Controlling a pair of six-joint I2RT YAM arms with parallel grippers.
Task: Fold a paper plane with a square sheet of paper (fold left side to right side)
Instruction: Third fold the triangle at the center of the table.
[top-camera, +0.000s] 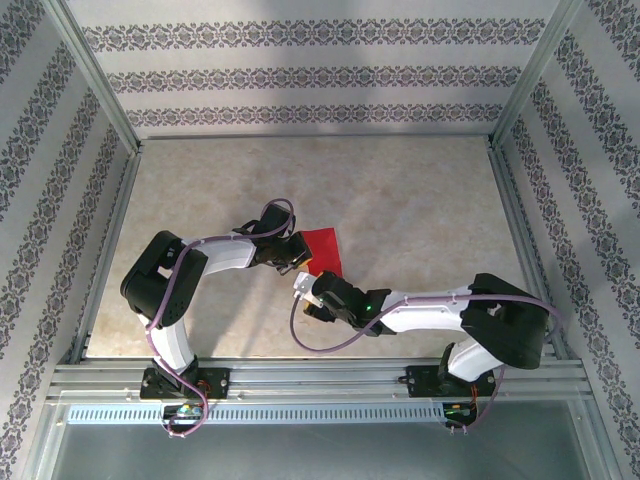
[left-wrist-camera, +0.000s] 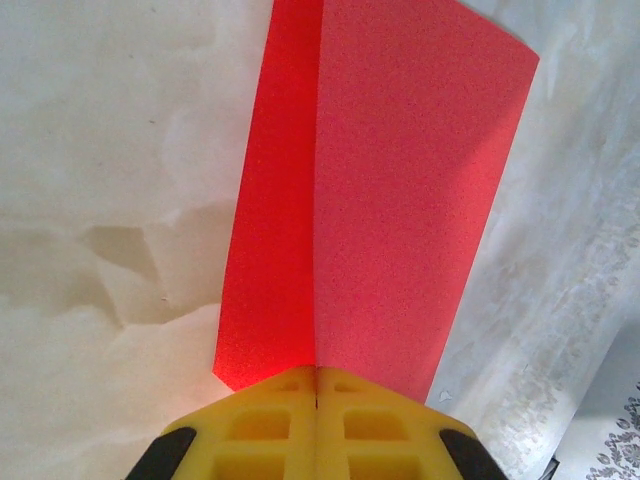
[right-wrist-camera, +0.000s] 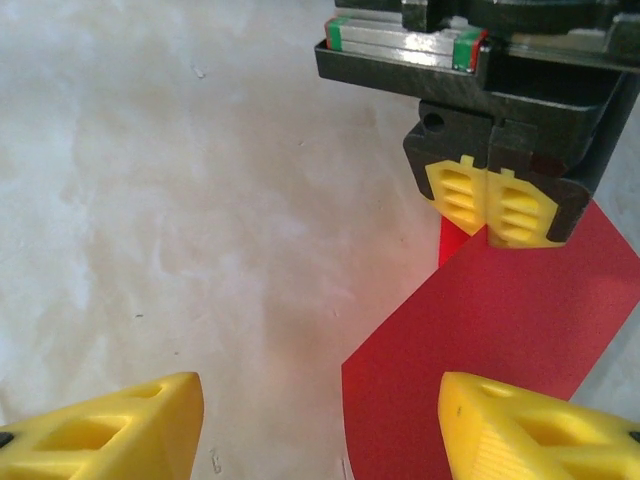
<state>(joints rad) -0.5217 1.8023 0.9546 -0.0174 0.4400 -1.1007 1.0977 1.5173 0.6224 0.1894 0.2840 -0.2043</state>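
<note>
I am pinching the folded red paper (left-wrist-camera: 400, 180) in my closed left claw (right-wrist-camera: 487, 232), near the middle of the table (top-camera: 420, 200); my right claw (right-wrist-camera: 320, 405) is hanging wide open over its edge.

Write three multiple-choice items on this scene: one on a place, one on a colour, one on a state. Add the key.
1. Where does the left tool sit relative to the paper?
A. at its edge, on the crease
B. at a far corner
C. well clear of it

2. What colour is the paper?
A. blue
B. red
C. white

3. How do the right tool's jaws stand?
A. shut
B. open
C. clamped on a cup

Key:
1 A, the crease runs straight to its closed tips.
2 B, it is bright red against the pale table.
3 B, its yellow fingers sit wide apart.
</note>
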